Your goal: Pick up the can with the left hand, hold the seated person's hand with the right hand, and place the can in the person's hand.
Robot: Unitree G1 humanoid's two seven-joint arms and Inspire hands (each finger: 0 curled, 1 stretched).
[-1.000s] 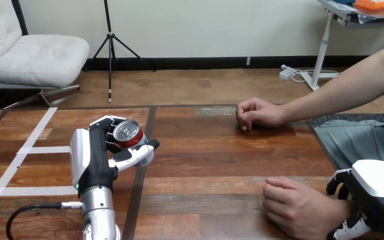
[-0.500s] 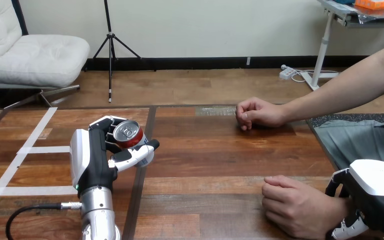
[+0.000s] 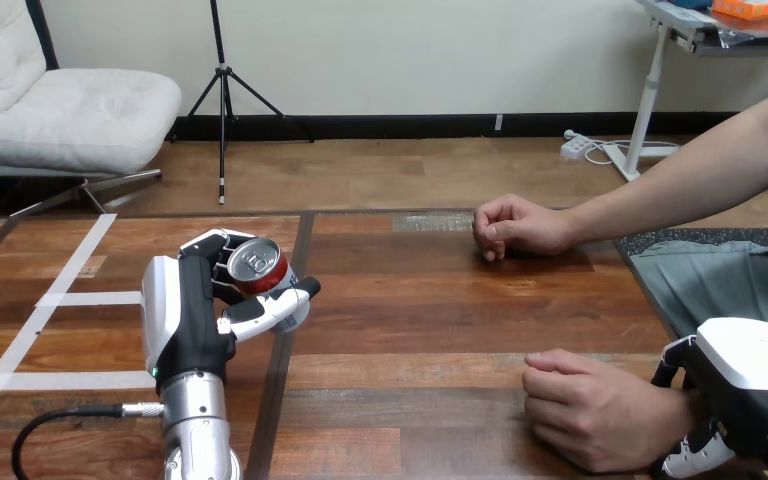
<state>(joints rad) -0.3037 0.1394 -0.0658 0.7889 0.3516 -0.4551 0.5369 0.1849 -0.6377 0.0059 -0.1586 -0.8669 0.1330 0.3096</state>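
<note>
the robot's left hand [image 3: 195, 320], clamped round the can [image 3: 258, 268] at the surface's [image 3: 440, 320] left, seemingly awaits handover while its right hand [image 3: 750, 385] sits beside the person's near hand [image 3: 590, 410], grip impossible to tell.

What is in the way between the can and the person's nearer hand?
Nothing visible. The left hand holds the can, and only bare table lies between it and the person's nearer hand.

Bright, even light left a soft sheen on the table [image 3: 430, 300] and a faint shadow under the person's far hand [image 3: 515, 225].
</note>
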